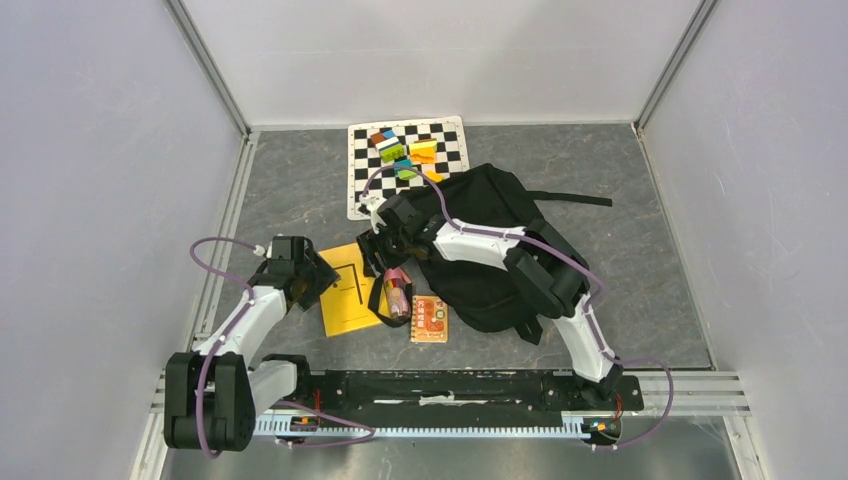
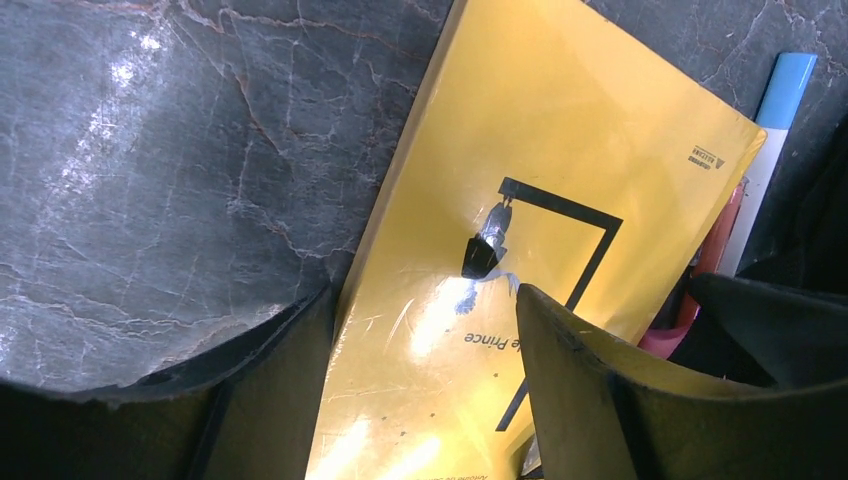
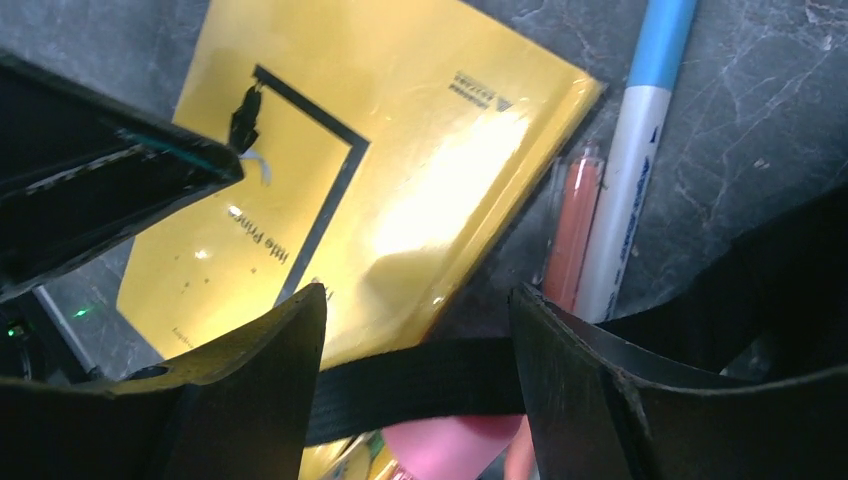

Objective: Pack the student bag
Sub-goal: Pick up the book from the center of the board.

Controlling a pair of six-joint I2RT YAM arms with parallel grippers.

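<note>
A robotics lab cell — plain white walls (image 1: 100,150) on aluminium posts (image 1: 210,70) box in a grey marbled tabletop (image 1: 650,250). Two white-and-black robot arms (image 1: 250,320) are bolted at its edge.

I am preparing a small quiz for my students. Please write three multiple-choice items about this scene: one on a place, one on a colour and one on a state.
1. Where does the yellow book lie?
A. on top of the backpack
B. inside the backpack
C. on the table, left of the black backpack in the top view

2. What colour is the cap of the white marker?
A. light blue
B. green
C. black

3. How does the left gripper stand?
A. shut on the marker
B. open, at the yellow book's edge
C. shut on the backpack

Answers:
1 C: the top view shows it flat on the table, beside the bag.
2 A: the right wrist view shows the blue end.
3 B: its fingers stand apart astride the book's edge.
</note>
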